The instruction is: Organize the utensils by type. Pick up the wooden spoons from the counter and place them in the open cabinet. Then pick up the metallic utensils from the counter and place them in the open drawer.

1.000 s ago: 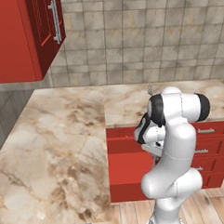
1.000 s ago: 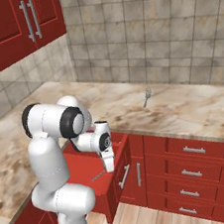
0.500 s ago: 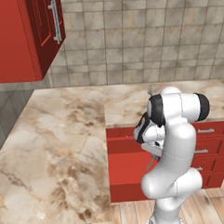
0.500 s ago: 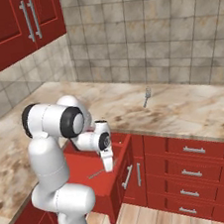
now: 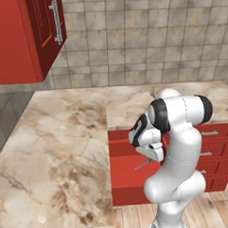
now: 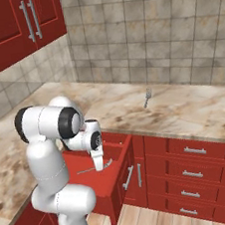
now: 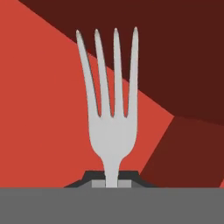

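Note:
My gripper (image 6: 98, 166) hangs inside the open drawer (image 6: 119, 194), shut on a thin grey metal fork (image 6: 92, 169). The hand view shows that fork (image 7: 111, 131) clamped by its neck between my fingertips, tines pointing away, over the drawer's red inside. From the left base view the gripper (image 5: 155, 156) and fork (image 5: 143, 164) sit low over the drawer floor (image 5: 126, 174). A second fork (image 6: 148, 98) lies on the beige counter (image 6: 184, 110) near the tiled back wall. The red wall cabinet (image 5: 17, 40) hangs at upper left. The wooden spoons are out of view.
Closed red drawers with silver bar handles (image 6: 193, 174) stack to the right of the open one. The counter (image 5: 65, 137) wraps around the corner to the left. The tiled wall (image 5: 131, 39) runs behind it. Wooden floor (image 6: 158, 219) lies below the drawer fronts.
My hand, still holding the fork, has edged slightly left in the right base view and stays low in the drawer. The fork on the counter has not moved.

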